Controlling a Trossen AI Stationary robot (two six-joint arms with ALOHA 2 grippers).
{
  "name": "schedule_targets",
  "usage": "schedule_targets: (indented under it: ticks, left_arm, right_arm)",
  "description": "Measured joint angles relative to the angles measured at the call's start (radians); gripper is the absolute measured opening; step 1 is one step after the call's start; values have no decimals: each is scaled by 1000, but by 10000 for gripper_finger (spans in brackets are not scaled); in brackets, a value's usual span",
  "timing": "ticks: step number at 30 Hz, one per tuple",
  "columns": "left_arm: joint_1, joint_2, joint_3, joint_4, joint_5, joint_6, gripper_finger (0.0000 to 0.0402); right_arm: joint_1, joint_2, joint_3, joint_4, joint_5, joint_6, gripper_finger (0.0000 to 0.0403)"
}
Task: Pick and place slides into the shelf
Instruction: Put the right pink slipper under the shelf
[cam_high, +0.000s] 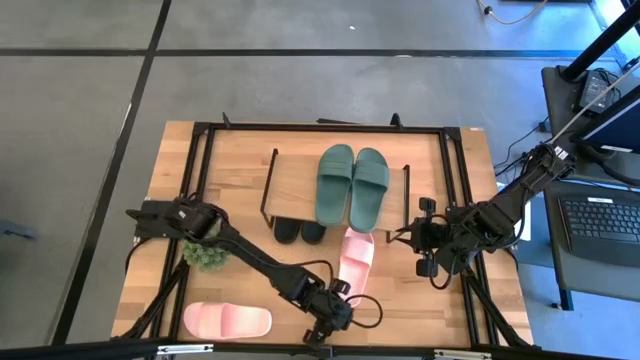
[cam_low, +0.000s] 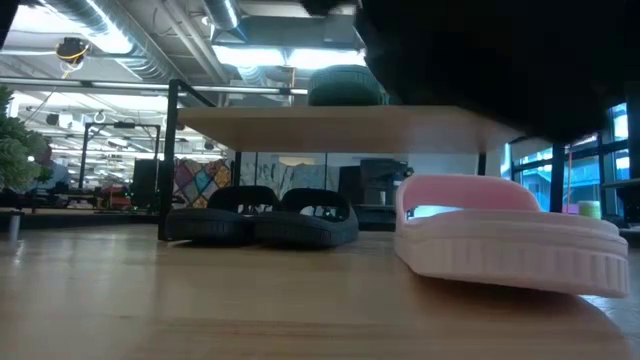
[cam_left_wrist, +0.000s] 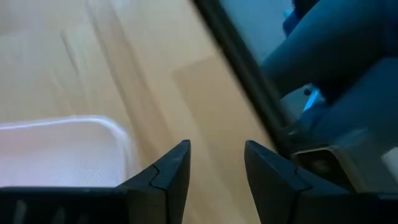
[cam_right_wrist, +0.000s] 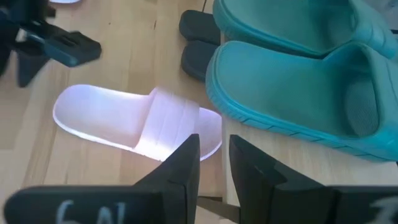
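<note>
Pink slide (cam_high: 356, 260) lies lengthwise toward shelf (cam_high: 300, 172), just beside left gripper (cam_high: 335, 312), jaws parted, empty; right gripper (cam_high: 428, 238) narrowly open, empty.

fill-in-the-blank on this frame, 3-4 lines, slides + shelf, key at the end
1. The pair of slides on top of the shelf is coloured dark ____.
2. The black slides sit ____ the shelf's top board.
3. The number of pink slides lying on the table is ____.
4. The gripper beside the pink slide near the table's front edge is the ____ gripper.

Missing words: green; under; two; left
</note>
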Motion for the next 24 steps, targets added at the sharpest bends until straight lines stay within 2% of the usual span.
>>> schedule_targets:
  ticks: [8,15,24]
  left_arm:
    - [38,37,2,1,20,-57,143]
    - [47,40,0,-100,1,-106,143]
    - [60,40,0,-117,-206,-105,143]
  right_arm:
    - [0,0,0,4,-1,0,89]
    - [0,0,0,4,-12,-2,89]
    - [0,0,0,3,-11,-5,89]
